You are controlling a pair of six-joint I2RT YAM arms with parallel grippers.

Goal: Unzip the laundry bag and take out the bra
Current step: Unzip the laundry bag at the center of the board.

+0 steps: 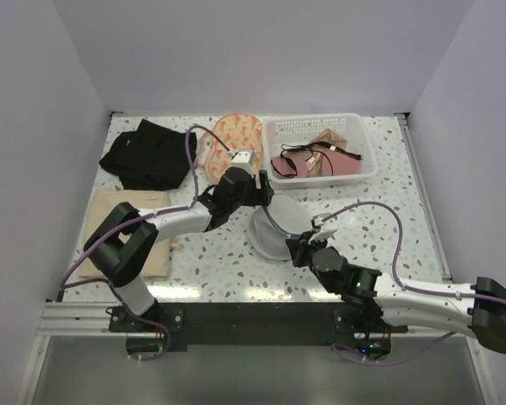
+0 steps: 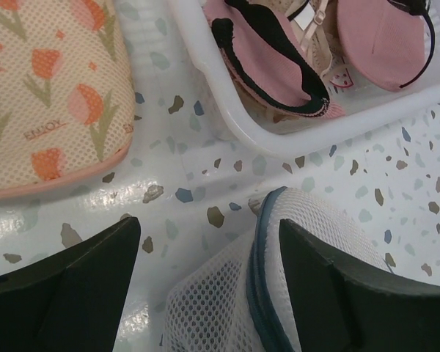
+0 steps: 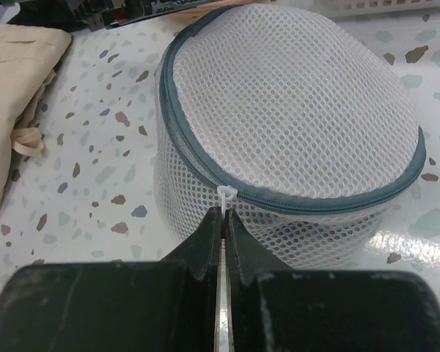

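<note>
Two arms on it! The right gripper [image 3: 225, 220] is pinched tight on the zip pull [image 3: 226, 193] of the laundry bag [image 3: 293, 110], mid-table. The left gripper [image 2: 209, 253] gapes wide over its far edge. The zip looks fully closed and the bra is hidden, so nearly everything's left.

A robotics lab test cell. Plain white walls [image 1: 261, 51] box in a speckled desk [image 1: 388, 245]. Two robot arms, the left arm [image 1: 164, 221] and the right arm [image 1: 422, 297], are bolted to a metal rail [image 1: 76, 319] at the desk's near edge and trail purple cables [image 1: 395, 253]. Laundry props lie on the desk: a white basket [image 1: 312, 120] and folded black clothes [image 1: 143, 152].
</note>
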